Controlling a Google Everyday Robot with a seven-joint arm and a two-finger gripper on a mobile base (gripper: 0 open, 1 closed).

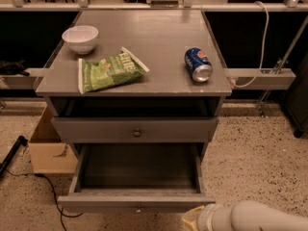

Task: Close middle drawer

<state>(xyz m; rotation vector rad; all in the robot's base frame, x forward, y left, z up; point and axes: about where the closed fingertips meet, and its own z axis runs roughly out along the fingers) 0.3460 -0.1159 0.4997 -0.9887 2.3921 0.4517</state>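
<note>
The middle drawer (137, 202) is a wide grey drawer pulled far out, and its empty inside shows. Its flat front faces me at the bottom of the view, with the small knob (138, 209) just visible at its lower edge. Above it is the like grey drawer nearest the tabletop (137, 129), with its own knob. The lowest drawer is hidden. My gripper (191, 218) is at the bottom edge of the view. Its yellowish tip is just below and right of the middle drawer's front. The white arm (260, 218) reaches in from the right.
On the grey tabletop (159, 37) are a white bowl (80, 38), a green chip bag (108, 71) and a blue soda can (198, 64) on its side. A cardboard box (48, 148) stands on the floor to the left, with a black cable (50, 191) near it.
</note>
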